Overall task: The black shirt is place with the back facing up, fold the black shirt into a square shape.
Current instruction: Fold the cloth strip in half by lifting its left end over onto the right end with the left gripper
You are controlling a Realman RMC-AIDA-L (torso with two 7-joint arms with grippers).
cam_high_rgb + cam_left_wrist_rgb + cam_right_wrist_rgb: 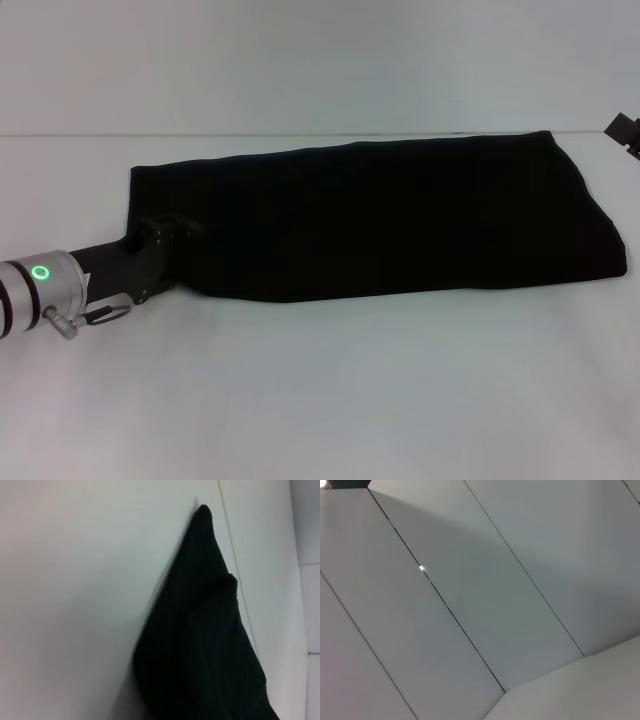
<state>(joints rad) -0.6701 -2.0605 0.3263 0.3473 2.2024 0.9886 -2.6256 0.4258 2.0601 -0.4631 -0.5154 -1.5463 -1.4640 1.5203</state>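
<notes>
The head view takes in the whole black shirt point(380, 215), lying as a long folded band across the white table point(320, 400), its left end narrower than its right. The left wrist view shows only one tapering corner of the shirt point(205, 645) against the table point(75, 580), with a seam line in the surface running past the tip. The right wrist view shows none of the cloth, only pale panels point(480, 600) with dark joint lines between them.

The left gripper point(165, 240) sits at the shirt's lower left corner, its black body merging with the dark cloth, so whether it grips the fabric or not cannot be told. The right arm shows only as a small dark piece point(626, 132) beyond the shirt's upper right corner, at the picture's edge.

The shirt's far edge runs close to the table's back edge. In front of the shirt lies a wide stretch of bare table; to its left there is room too.

The cloth is plain, matte, and without print, and its near edge is softly rounded.
</notes>
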